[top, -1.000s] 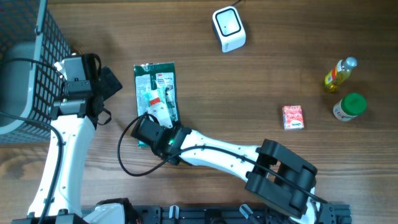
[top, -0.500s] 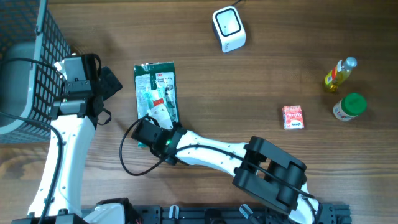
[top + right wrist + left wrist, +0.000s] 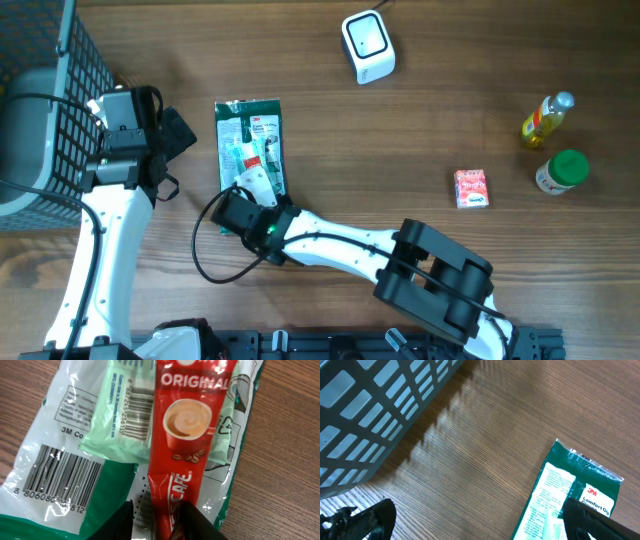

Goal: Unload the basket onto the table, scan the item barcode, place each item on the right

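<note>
Gripper L (image 3: pixel 178 138) spread wide, empty, idle at 9 o'clock of glove pack (image 3: pixel 250 135). Coffee stick (image 3: pixel 172 460) lies on top of pack, long axis 12–6 in R wrist view. Its 6 o'clock end sits between fingers of gripper R (image 3: pixel 157 522). Jaws stand narrow astride it, sliver of gap one side; can't tell if pinched. R arm far nearer. Scanner (image 3: pixel 367 46) at 1 o'clock, well apart.

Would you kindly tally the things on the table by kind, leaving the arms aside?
Flat packets: 3 (green glove pack, pale green packet, red coffee stick)
Bottles and jars: 2 (yellow bottle, green-lidded jar)
Boxes: 1 (red box)
Scanners: 1 (white scanner)
Baskets: 1 (grey basket)
Total: 8
</note>
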Controlling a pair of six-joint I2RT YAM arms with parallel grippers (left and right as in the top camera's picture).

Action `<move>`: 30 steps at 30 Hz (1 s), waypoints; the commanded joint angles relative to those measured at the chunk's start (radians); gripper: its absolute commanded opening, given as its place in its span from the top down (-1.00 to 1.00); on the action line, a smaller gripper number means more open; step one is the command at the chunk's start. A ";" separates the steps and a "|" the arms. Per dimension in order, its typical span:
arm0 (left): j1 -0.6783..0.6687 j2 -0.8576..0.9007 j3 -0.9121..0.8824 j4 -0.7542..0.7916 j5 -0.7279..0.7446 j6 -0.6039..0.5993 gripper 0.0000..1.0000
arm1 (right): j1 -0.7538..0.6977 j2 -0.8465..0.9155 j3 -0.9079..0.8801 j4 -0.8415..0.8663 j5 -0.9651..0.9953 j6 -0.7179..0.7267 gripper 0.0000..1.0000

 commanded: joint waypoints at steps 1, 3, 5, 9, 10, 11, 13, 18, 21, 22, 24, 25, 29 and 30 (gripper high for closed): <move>0.006 -0.005 0.008 0.000 -0.013 0.012 -1.00 | 0.000 0.021 -0.016 0.001 0.013 -0.010 0.34; 0.006 -0.005 0.008 0.000 -0.013 0.012 -1.00 | -0.002 0.021 -0.016 0.000 0.001 -0.010 0.63; 0.006 -0.005 0.008 0.000 -0.013 0.012 -1.00 | -0.003 0.021 -0.016 -0.005 0.001 -0.010 0.90; 0.006 -0.005 0.008 0.000 -0.013 0.012 -1.00 | -0.011 0.013 -0.015 -0.006 0.010 -0.006 0.91; 0.006 -0.005 0.008 0.000 -0.013 0.012 -1.00 | -0.014 0.005 -0.014 -0.007 0.012 0.003 0.91; 0.006 -0.005 0.008 0.000 -0.013 0.012 -1.00 | -0.021 -0.013 -0.013 -0.006 0.012 0.004 0.91; 0.006 -0.005 0.008 0.000 -0.013 0.012 -1.00 | -0.037 -0.067 -0.013 -0.009 0.003 0.008 0.91; 0.006 -0.005 0.008 0.000 -0.013 0.012 -1.00 | -0.117 -0.264 -0.013 -0.037 -0.194 -0.080 0.91; 0.006 -0.005 0.008 0.000 -0.013 0.012 -1.00 | -0.191 -0.352 -0.013 -0.049 -0.469 -0.188 0.91; 0.006 -0.005 0.008 0.000 -0.013 0.012 -1.00 | -0.217 -0.375 -0.013 -0.054 -0.565 -0.218 0.91; 0.006 -0.005 0.008 0.000 -0.013 0.012 -1.00 | -0.272 -0.417 -0.014 -0.064 -0.747 -0.293 0.91; 0.006 -0.005 0.008 0.000 -0.013 0.012 -1.00 | -0.298 -0.432 -0.014 -0.069 -0.828 -0.325 0.91; 0.006 -0.005 0.008 0.000 -0.013 0.012 -1.00 | -0.435 -0.472 -0.014 -0.156 -1.273 -0.537 0.91; 0.006 -0.005 0.008 0.000 -0.013 0.012 -1.00 | -0.459 -0.474 -0.014 -0.178 -1.360 -0.587 0.91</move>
